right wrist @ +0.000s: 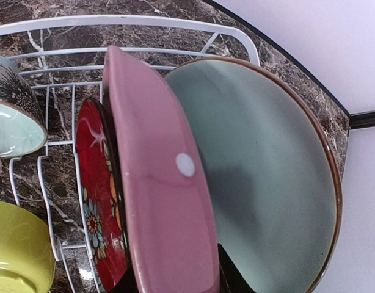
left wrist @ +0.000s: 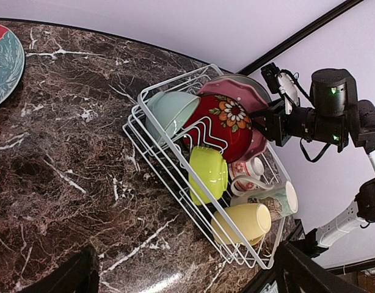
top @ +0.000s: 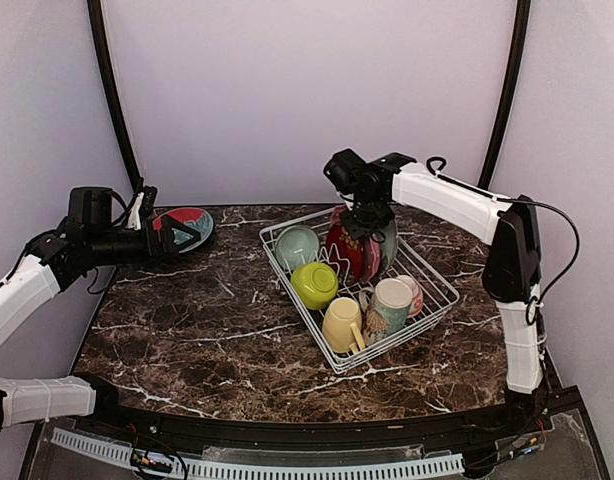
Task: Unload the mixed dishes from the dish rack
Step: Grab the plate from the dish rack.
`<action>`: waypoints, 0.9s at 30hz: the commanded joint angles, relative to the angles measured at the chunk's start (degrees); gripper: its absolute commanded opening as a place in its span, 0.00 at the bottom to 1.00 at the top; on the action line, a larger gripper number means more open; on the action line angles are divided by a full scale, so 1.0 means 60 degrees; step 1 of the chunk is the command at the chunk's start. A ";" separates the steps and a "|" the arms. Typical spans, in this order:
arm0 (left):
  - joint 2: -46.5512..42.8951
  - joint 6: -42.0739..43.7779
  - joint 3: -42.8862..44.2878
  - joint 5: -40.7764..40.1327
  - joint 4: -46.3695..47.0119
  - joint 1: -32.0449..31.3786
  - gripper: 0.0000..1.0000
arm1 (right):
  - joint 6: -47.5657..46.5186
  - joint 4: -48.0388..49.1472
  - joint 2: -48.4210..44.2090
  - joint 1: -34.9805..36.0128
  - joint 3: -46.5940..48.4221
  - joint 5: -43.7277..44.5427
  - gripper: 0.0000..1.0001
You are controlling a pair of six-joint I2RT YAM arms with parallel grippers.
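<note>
White wire rack sits mid-surface, holding three upright plates, two bowls and three mugs. A fourth plate lies far left, by the spread left hand. The right hand straddles the pink plate; I cannot tell whether it grips.

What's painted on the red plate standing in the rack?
The red plate has orange-and-white flowers on it; the left wrist view shows them most clearly.

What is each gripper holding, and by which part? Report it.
Left gripper: open, holding nothing. Right gripper: fingers straddle the top rim of the pink plate in the dish rack; a firm clamp cannot be told.
</note>
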 commanded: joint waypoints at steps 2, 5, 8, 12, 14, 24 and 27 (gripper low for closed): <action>-0.0180 0.0005 0.0335 0.0553 -0.0160 -0.0041 0.99 | -0.0108 0.0093 0.0174 0.0083 0.0457 -0.0110 0.24; -0.0190 -0.0040 0.0370 0.0759 -0.0172 -0.0041 0.99 | -0.0028 -0.0149 0.0185 0.0098 0.0600 -0.0007 0.13; -0.0226 -0.0118 0.0429 0.1044 -0.0280 -0.0048 0.99 | 0.0049 -0.0405 0.0160 0.0151 0.0740 0.0209 0.05; -0.0552 -0.0068 0.0301 0.0900 -0.0511 -0.0055 0.99 | 0.0166 -0.0924 0.0190 0.0334 0.1141 0.0958 0.00; -0.0751 -0.0104 0.0157 0.0844 -0.0506 -0.0055 0.99 | 0.0205 -0.1172 0.0151 0.0392 0.1354 0.1225 0.00; -0.1244 -0.0281 -0.0262 0.0292 -0.0315 -0.0055 0.99 | -0.0126 -0.1963 -0.0245 0.0665 0.2274 0.2344 0.00; -0.1256 -0.0336 -0.0290 0.0150 -0.0325 -0.0055 0.99 | -0.0191 -0.2174 -0.0493 0.0719 0.2531 0.2562 0.00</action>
